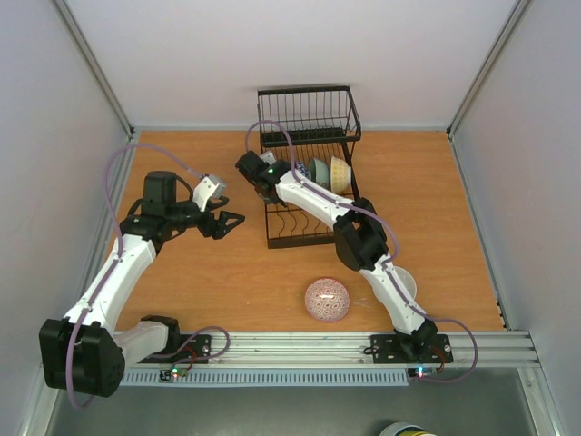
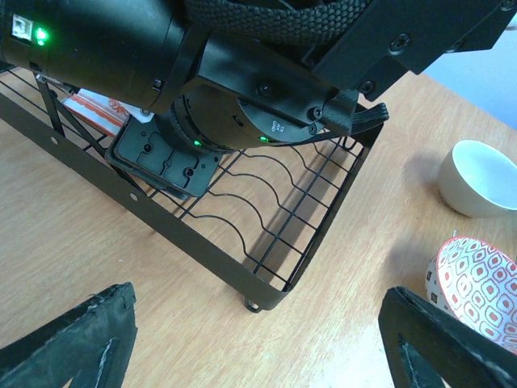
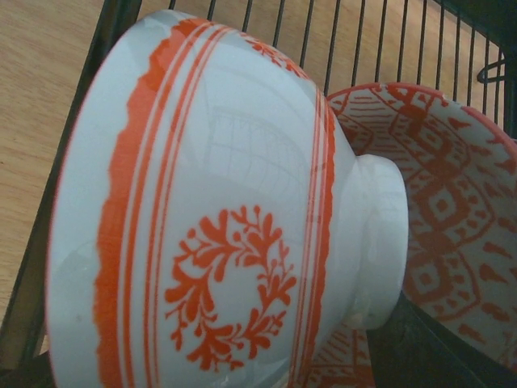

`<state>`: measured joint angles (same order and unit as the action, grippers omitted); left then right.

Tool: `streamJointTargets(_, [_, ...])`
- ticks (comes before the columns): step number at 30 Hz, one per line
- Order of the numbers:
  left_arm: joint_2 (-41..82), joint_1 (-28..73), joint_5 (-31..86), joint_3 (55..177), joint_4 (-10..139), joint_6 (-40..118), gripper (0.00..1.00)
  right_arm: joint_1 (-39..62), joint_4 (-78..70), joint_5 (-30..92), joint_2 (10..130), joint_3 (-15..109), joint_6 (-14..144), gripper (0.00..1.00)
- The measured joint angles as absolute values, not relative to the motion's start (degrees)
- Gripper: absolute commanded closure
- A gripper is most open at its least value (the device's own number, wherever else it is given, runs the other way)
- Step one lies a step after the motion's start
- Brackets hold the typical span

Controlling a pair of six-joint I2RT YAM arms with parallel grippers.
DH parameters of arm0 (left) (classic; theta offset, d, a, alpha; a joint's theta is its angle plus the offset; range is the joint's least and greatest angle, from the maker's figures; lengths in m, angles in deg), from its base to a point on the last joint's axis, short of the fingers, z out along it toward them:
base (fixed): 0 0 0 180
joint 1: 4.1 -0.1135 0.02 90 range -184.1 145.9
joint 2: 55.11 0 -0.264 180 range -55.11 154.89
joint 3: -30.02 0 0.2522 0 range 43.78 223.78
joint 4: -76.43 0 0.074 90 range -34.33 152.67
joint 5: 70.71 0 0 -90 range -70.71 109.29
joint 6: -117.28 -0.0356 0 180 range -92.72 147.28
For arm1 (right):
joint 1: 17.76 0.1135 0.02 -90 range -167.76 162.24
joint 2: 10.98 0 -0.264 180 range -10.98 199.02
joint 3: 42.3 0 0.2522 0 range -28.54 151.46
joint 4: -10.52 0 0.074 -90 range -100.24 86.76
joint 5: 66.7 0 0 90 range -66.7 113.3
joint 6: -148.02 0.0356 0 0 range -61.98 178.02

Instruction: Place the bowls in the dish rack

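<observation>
In the right wrist view, a white bowl with a red wreath [image 3: 218,218] lies on its side and fills the picture. My right gripper [image 3: 234,372] is letting go of it inside the dish rack [image 1: 292,240], and one dark finger [image 3: 436,356] shows by the bowl's foot. Another red-patterned bowl [image 3: 452,210] stands right behind it in the rack. Further right in the rack stand a pale green bowl [image 1: 318,170] and a beige bowl [image 1: 340,173]. My left gripper [image 1: 229,221] hangs open and empty over the table, left of the rack's near corner [image 2: 258,299].
A red-patterned bowl [image 1: 327,299] sits upright on the table near the front edge. A plain white bowl [image 1: 406,283] stands beside it, partly under my right arm. Both show in the left wrist view, the red bowl [image 2: 481,283] and the white bowl [image 2: 485,174]. White walls enclose the table.
</observation>
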<state>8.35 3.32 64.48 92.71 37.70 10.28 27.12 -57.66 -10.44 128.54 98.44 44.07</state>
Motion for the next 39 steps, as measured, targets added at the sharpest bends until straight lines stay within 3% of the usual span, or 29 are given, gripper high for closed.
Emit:
streamJointTargets(3, [8.3, 3.3, 64.5, 92.7, 37.7, 10.2, 0.18, 27.1, -56.6, -9.8, 127.8, 97.1, 43.9, 0.1])
streamJointTargets(6, [8.3, 3.3, 64.5, 92.7, 37.7, 10.1, 0.18, 26.9, -55.4, -8.7, 127.1, 95.2, 43.7, 0.02])
streamJointTargets(24, [8.8, 3.3, 64.9, 92.7, 37.7, 10.1, 0.18, 27.8, -40.5, -1.5, 112.8, 75.8, 41.1, 0.01])
streamJointTargets(31, [8.9, 3.3, 64.9, 92.7, 37.7, 10.1, 0.19, 30.1, -38.0, -5.2, 105.3, 72.5, 40.4, 0.01])
streamJointTargets(39, [8.9, 3.3, 64.9, 92.7, 37.7, 10.1, 0.19, 31.0, -38.9, -10.1, 89.2, 56.5, 46.6, 0.01])
